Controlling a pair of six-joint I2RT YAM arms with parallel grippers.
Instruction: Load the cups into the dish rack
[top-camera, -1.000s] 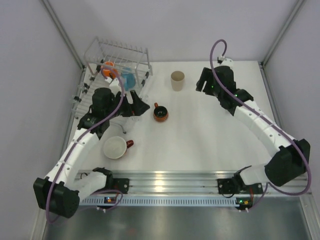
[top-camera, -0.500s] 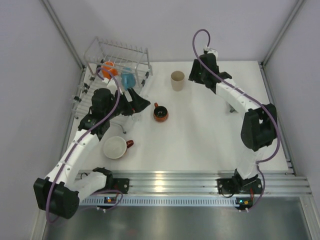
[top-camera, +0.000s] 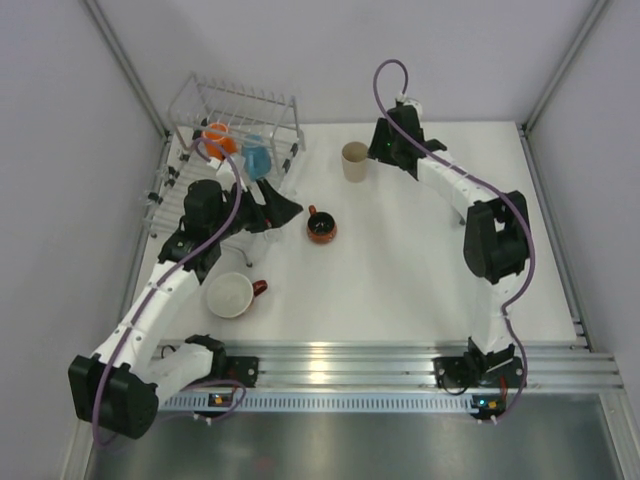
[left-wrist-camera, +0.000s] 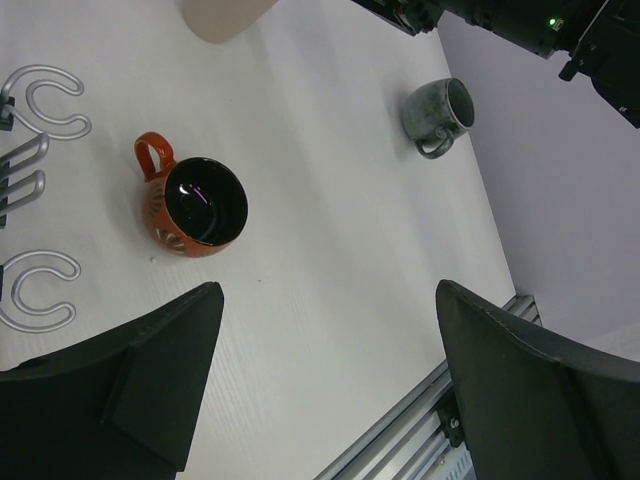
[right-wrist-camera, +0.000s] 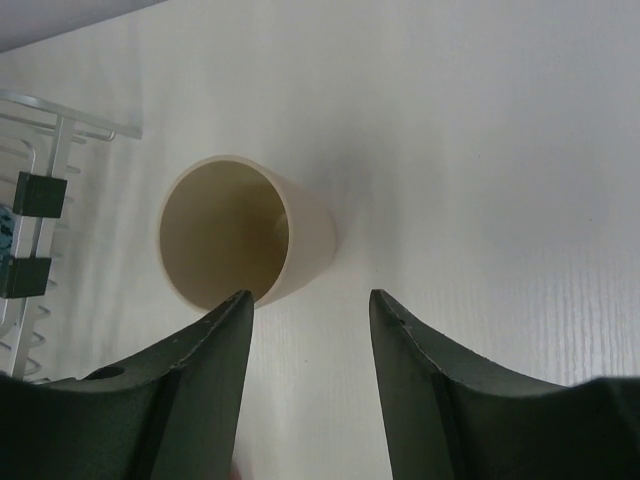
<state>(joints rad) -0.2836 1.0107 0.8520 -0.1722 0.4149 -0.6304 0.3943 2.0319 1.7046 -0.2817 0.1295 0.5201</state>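
Right gripper (right-wrist-camera: 308, 298) half spread, empty, tips just short of beige tumbler (right-wrist-camera: 245, 230) by the tabletop's far edge. Left gripper (left-wrist-camera: 325, 300) spread wide, empty, near dark red-handled mug (left-wrist-camera: 200, 205).

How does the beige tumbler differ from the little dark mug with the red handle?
The beige tumbler has no handle; the dark mug has a red loop handle. The tumbler is taller and pale throughout; the mug is squat and black inside. The right gripper hovers open at the tumbler; no gripper touches the mug. Both stand upright on the table, outside the dish rack.
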